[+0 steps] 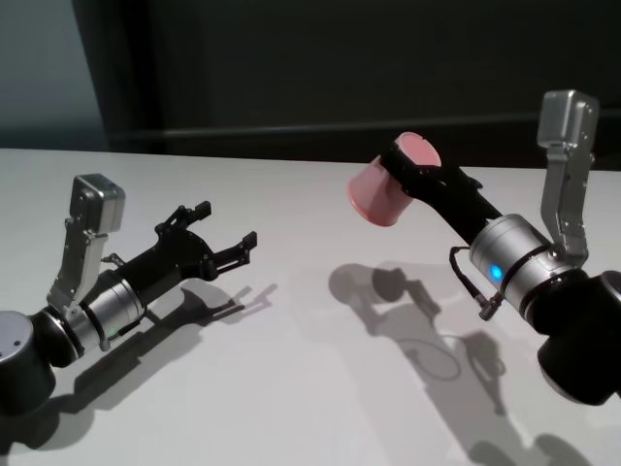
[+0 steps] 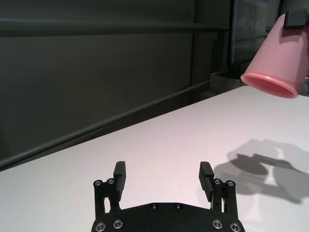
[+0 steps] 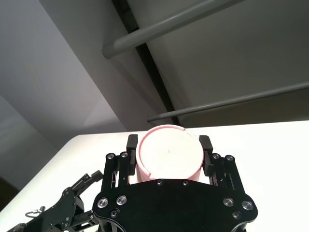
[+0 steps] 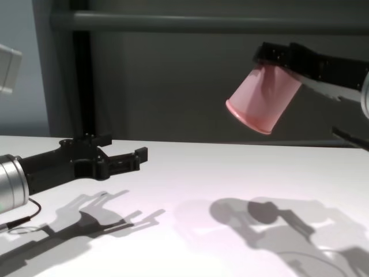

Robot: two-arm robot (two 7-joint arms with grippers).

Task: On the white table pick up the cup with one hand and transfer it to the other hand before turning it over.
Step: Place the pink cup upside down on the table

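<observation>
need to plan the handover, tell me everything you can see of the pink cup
The cup is a plain pink tumbler, smooth plastic by its look, tapered and handleless, with a rolled rim at its wide end. It is tilted, mouth down and toward the robot's left, clear above the white table. The right gripper clamps it near the narrow closed base; nothing else touches it.

One pink plastic cup [image 1: 380, 195] is in view. There are two robot arms, each ending in one black tool: the left tool [image 1: 225, 239] and the right tool [image 1: 412, 167], two in all. One white surface [image 1: 291, 388] lies beneath them.
</observation>
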